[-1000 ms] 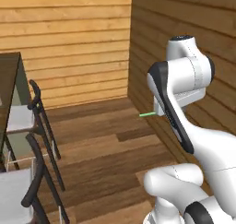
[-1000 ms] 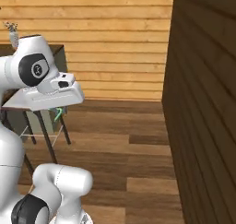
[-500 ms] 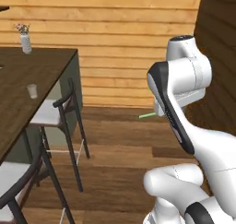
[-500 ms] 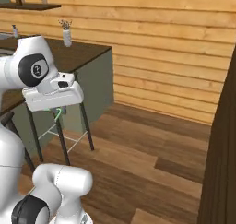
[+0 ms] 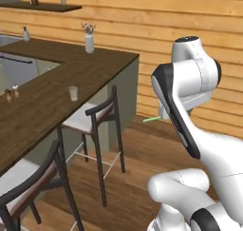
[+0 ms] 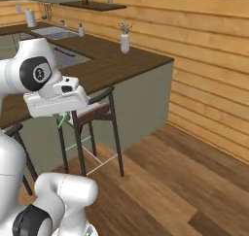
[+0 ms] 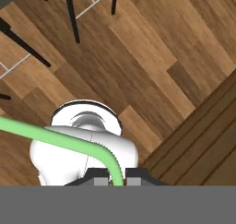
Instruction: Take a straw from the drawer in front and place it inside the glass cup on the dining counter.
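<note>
Straw (image 7: 69,142) is pinched between the gripper (image 7: 117,180) fingertips, which are pressed nearly together on its bent end; the long part is seen running out sideways over the wood floor (image 7: 152,57). Straw is held well clear of the dining counter (image 5: 52,99), off its stool side. Glass cup (image 5: 72,93) is seen upright on the dining counter, near the edge above the farther stool. White vase (image 5: 89,43) is seen at the dining counter's far end.
</note>
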